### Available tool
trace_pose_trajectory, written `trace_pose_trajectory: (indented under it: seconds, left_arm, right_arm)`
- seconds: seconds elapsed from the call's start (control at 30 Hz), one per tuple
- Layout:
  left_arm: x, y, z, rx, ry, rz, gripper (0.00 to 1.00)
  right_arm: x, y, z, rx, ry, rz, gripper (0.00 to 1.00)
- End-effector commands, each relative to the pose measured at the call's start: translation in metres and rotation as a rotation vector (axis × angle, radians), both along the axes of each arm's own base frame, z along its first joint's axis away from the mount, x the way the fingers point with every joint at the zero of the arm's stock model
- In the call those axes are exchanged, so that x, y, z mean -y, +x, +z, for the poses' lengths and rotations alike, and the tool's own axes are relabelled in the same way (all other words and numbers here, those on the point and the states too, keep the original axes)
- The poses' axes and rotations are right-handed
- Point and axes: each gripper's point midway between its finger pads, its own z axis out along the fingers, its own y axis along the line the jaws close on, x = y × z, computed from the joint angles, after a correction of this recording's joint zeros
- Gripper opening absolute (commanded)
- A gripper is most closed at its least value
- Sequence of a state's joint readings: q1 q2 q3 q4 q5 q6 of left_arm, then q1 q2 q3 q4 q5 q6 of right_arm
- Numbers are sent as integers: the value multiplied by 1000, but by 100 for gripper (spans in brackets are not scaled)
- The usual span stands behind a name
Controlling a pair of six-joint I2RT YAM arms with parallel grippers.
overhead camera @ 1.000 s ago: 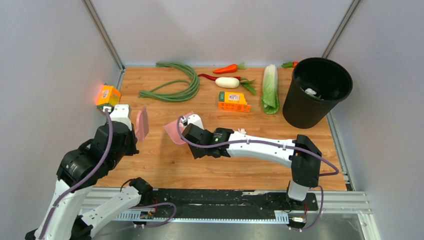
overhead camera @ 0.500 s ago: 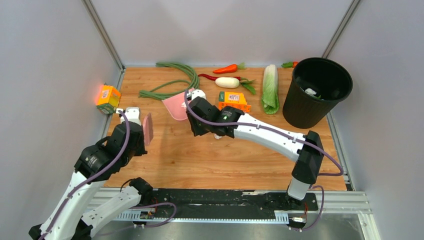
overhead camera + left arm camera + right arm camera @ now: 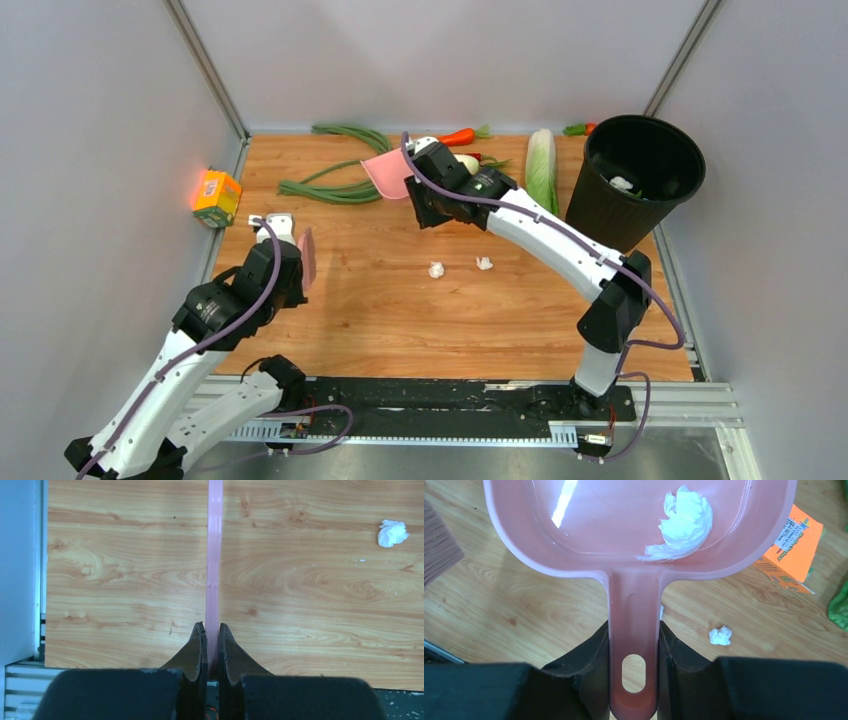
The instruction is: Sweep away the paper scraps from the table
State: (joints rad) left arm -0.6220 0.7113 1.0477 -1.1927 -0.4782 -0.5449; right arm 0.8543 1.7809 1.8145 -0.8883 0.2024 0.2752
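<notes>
Two paper scraps (image 3: pixel 436 269) (image 3: pixel 484 263) lie loose on the middle of the table (image 3: pixel 400 320). My right gripper (image 3: pixel 408 182) is shut on the handle of a pink dustpan (image 3: pixel 634 630), held up over the far middle of the table. A white paper wad (image 3: pixel 684 522) rests inside the pan. Below the pan, the right wrist view shows two scraps, one partly hidden behind the handle. My left gripper (image 3: pixel 212 630) is shut on a thin pink brush (image 3: pixel 214 555), seen edge-on, at the left of the table (image 3: pixel 306 258). A scrap (image 3: pixel 392 532) lies far to its right.
A black bin (image 3: pixel 600 220) stands at the far right with something white inside. An orange box (image 3: pixel 216 196) sits at the left edge. Long green beans (image 3: pixel 340 180), a carrot (image 3: pixel 455 137) and a cabbage (image 3: pixel 541 170) line the far side. Another orange box (image 3: pixel 791 550) lies below the dustpan.
My right arm has carried the dustpan from the table's middle up and toward the far side, uncovering two scraps. My left arm has brought the brush nearer and slightly right.
</notes>
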Motion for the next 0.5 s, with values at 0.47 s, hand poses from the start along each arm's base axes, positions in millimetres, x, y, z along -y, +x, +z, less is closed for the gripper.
trace_pose_trajectory:
  seconds: [0.47]
  left_arm:
    - [50, 15, -22, 0, -171, -122, 0]
  right_arm:
    - [67, 49, 68, 52, 177, -173, 0]
